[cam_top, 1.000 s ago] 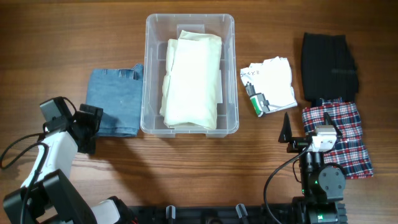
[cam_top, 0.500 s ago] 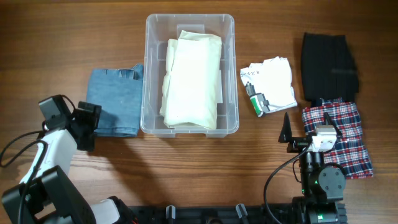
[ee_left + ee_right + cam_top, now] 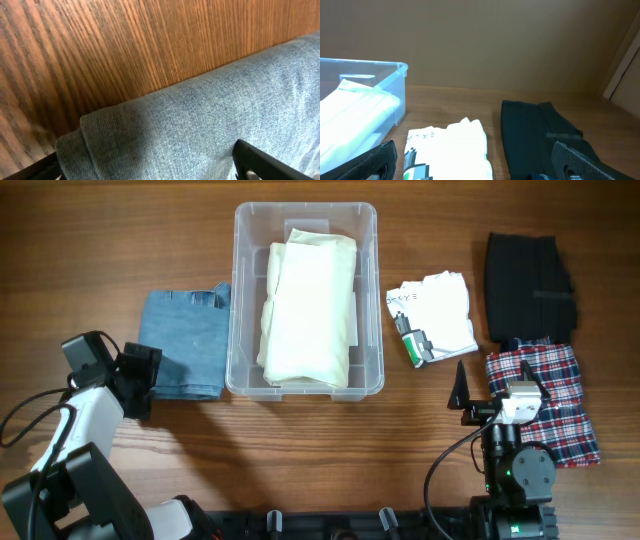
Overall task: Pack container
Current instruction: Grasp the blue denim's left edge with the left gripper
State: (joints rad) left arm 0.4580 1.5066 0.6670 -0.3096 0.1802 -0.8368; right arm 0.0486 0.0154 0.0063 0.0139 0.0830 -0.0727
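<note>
Container (image 3: 305, 209) sits at upper centre of the table (image 3: 300, 450), long sides running away from the robot, with a folded cream cloth (image 3: 308, 305) inside covering most of the floor; a thin strip of bare base shows along the left wall. Folded jeans (image 3: 185, 340) lie just beside the container's left wall, their right edge tucked near its rim. Left gripper (image 3: 148, 372) is at the jeans' near-left corner, fingers spread wide with the folded denim edge between them; the wrist view shows bare wood beyond that edge. Right of the container, apart from its wall, a white shirt (image 3: 437, 315) with a small dark item (image 3: 411, 340) on its near-left corner. Farther right, a black garment (image 3: 530, 285), its near edge meeting a plaid cloth (image 3: 550, 400). Right gripper (image 3: 498, 387) hangs over the plaid cloth's left edge, fingers wide apart, nothing between them. A broad band of bare wood runs along the near side between the arms.
</note>
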